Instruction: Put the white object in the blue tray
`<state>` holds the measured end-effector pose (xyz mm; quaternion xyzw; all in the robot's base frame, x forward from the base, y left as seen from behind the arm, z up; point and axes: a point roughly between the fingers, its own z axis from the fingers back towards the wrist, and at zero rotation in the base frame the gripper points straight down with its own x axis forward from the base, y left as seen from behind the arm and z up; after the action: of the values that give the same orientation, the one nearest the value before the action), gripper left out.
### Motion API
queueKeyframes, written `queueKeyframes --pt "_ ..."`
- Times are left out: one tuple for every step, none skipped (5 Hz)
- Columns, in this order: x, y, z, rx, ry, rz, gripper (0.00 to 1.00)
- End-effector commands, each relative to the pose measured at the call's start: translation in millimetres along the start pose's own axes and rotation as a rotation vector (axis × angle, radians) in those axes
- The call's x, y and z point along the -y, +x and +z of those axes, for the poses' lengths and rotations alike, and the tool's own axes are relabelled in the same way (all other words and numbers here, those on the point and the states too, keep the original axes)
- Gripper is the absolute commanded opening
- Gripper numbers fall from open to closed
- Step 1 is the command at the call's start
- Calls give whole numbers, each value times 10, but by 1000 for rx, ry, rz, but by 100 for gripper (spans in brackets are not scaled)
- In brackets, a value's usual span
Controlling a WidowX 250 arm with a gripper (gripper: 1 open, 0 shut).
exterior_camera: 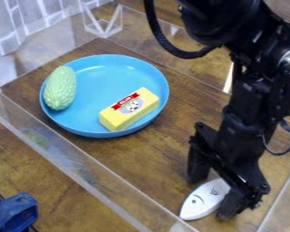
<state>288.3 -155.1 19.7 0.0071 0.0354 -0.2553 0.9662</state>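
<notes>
Okay, grasp step: my gripper (223, 192) points straight down at the near right of the table (135, 149), jaws spread wide, nothing held. The white object (205, 201) lies flat on the wood right at my fingertips, tapered end toward the near edge; the far end is hidden behind the fingers, so I can't tell if a pad already touches it. It looks to sit between and just in front of the jaws rather than fully inside them.

To do this well, I judge I need the fingers either side of the piece's narrow width, tips right down at the table since it's so flat, then close slowly so it doesn't skid or flip out. A thin plastic piece like this probably slips easily; a squeeze off centre could pivot it. It sits close to the table's near edge too, so any push should go inward.

The blue tray (81, 120) sits well apart, up and left in the camera view, already holding a green object (59, 87) and the yellow block (128, 109). Its far part is bare, probably the best drop spot after a clear lift.
</notes>
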Motion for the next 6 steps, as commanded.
queueKeyframes --pt "28 53 45 21 -3 -47 100" --pt "25 75 33 17 -3 -69 100" --pt "17 98 27 12 -4 -87 100" --pt "1 116 20 6 -6 -97 100" --pt "-26 131 14 -2 -8 -105 100" --pt "-58 145 7 -12 -8 -114 100"
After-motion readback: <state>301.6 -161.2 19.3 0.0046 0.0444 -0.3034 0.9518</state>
